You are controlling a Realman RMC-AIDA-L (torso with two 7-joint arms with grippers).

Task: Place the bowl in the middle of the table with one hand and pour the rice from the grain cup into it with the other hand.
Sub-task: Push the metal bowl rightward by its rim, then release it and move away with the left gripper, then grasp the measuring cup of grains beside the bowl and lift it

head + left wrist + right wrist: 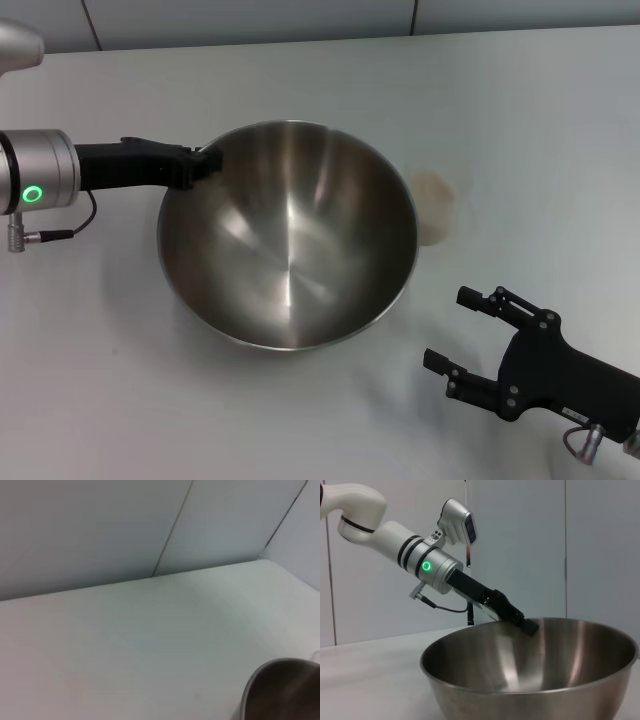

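Head view puts your left gripper point(205, 163) clamped on the far-left rim of the bowl point(288, 245), which sits near mid-table point(100, 380) — drag or release unevenly and that rim grip could tip it into the grain cup point(436, 207) just beside it. Your right gripper point(468, 343) waits with fingers spread, near and well clear — the cup is half hidden by the bowl, so its rice can't be judged.
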